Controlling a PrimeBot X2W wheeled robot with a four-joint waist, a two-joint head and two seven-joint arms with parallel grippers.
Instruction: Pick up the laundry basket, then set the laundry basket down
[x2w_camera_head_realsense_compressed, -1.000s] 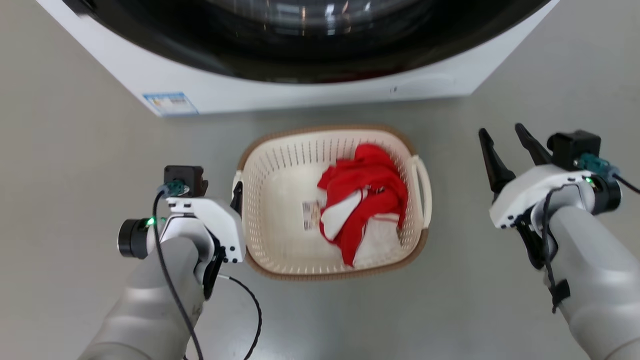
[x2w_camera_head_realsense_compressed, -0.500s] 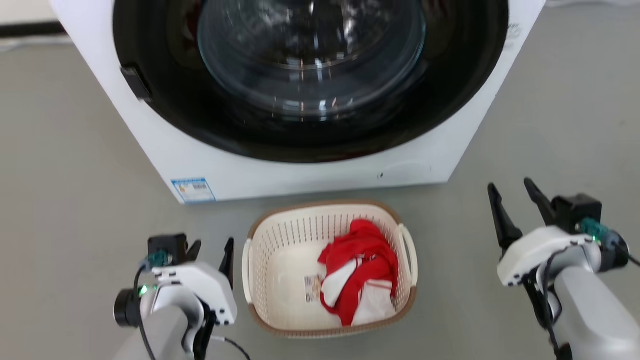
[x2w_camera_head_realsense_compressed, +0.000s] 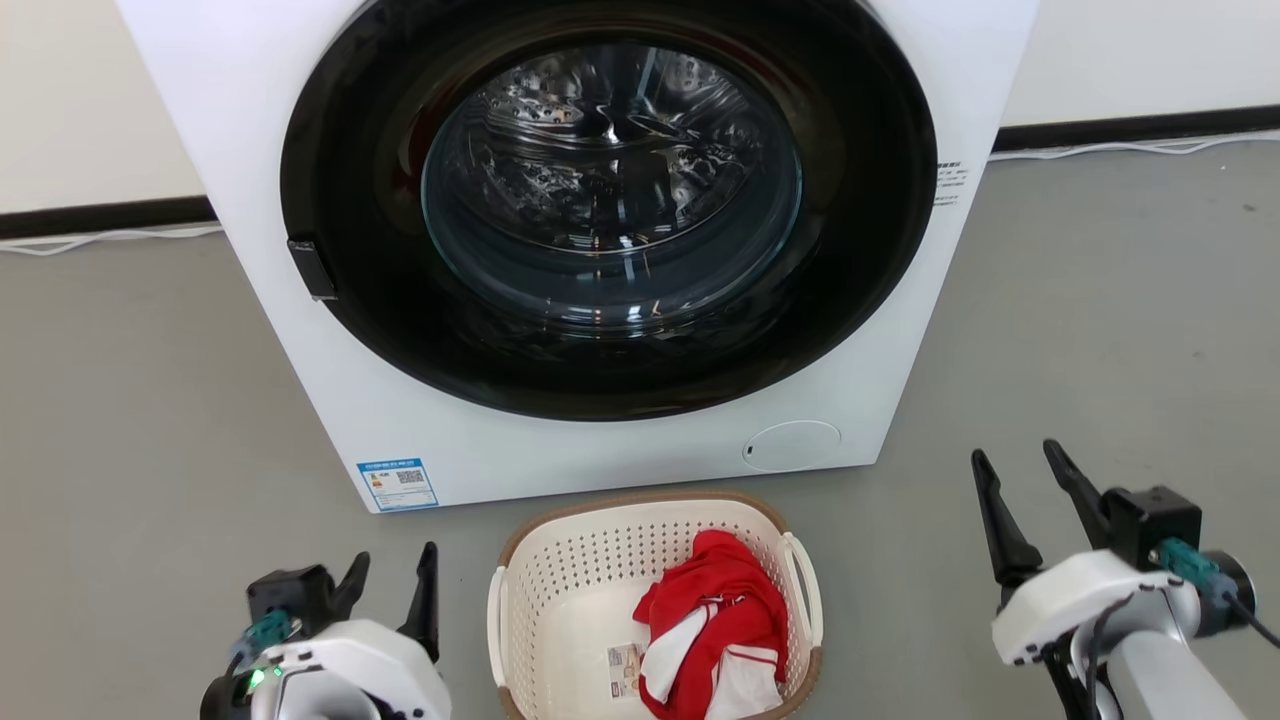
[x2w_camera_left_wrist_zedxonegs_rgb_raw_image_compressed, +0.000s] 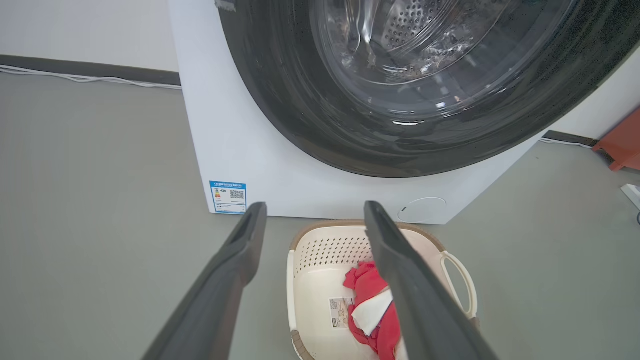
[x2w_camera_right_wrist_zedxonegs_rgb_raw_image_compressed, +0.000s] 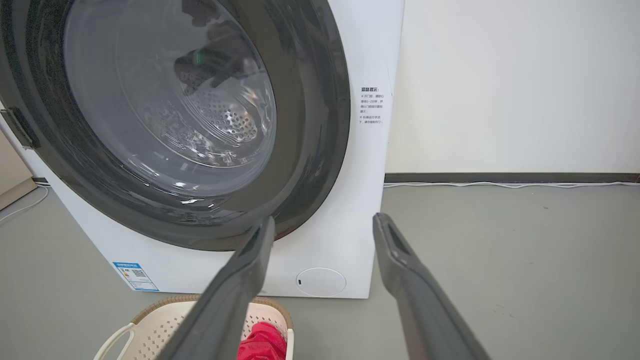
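basket (x2w_camera_head_realsense_compressed: 590, 570) on the floor (x2w_camera_head_realsense_compressed: 120, 400) in the head view, between the two grippers and touching neither, just short of the washer (x2w_camera_head_realsense_compressed: 600, 460). left gripper (x2w_camera_head_realsense_compressed: 395, 562) near the basket's left handle (x2w_camera_head_realsense_compressed: 496, 625), jaws spread wide, empty. right gripper (x2w_camera_head_realsense_compressed: 1015, 465) well apart from the right handle (x2w_camera_head_realsense_compressed: 808, 590), jaws just as wide, nothing in them. red cloth (x2w_camera_head_realsense_compressed: 720, 600) heaped in the half of the basket toward the right gripper, white fabric (x2w_camera_head_realsense_compressed: 745, 690) folded in with it, small label (x2w_camera_head_realsense_compressed: 625, 668) on the bottom beside it.

left wrist view: fingers (x2w_camera_left_wrist_zedxonegs_rgb_raw_image_compressed: 235, 270) parted wide, only air between the tips. basket below and beyond them, partly in the gap, partly crossed by the finger at view right, one loop handle out past that finger. red cloth half hidden behind the same finger. dark door (x2w_camera_left_wrist_zedxonegs_rgb_raw_image_compressed: 310, 125) past the tips, blue sticker (x2w_camera_left_wrist_zedxonegs_rgb_raw_image_compressed: 228, 197) just beyond the tip at view left.

right wrist view: fingers wide apart, gripping nothing. corner of the basket low at view left, behind the finger on that side, a bit of red cloth just inside the gap. washer beyond that finger, floor and wall (x2w_camera_right_wrist_zedxonegs_rgb_raw_image_compressed: 500, 75) beyond the other.
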